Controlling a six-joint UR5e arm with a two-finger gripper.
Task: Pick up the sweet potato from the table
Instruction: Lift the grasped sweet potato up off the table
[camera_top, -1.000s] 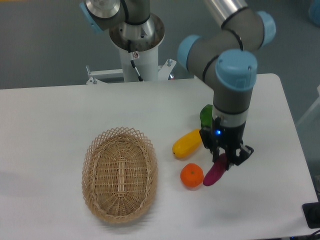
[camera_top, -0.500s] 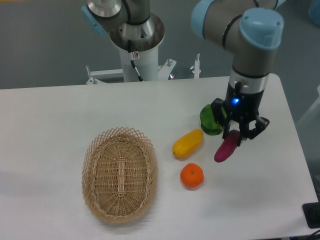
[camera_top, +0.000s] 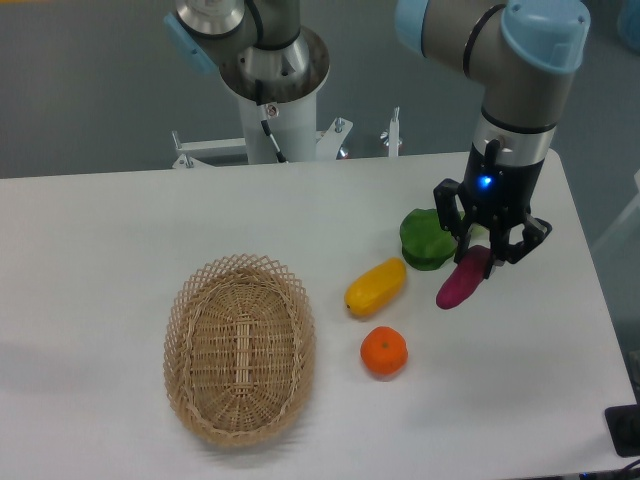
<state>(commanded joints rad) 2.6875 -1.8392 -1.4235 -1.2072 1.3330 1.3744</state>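
The sweet potato (camera_top: 460, 281) is a purple-magenta tuber, tilted, held at its upper end by my gripper (camera_top: 487, 245). It hangs in the air above the white table (camera_top: 100, 260), at the right side. The gripper is shut on it, fingers pointing down, with a blue light lit on the wrist above.
A green pepper (camera_top: 424, 239) sits just left of the gripper. A yellow oblong fruit (camera_top: 375, 286) and a round orange (camera_top: 383, 352) lie to the lower left. An oval wicker basket (camera_top: 240, 346) stands at the left. The table's right edge is close by.
The gripper has risen and moved right and back with the sweet potato in it, lifting it higher above the table.
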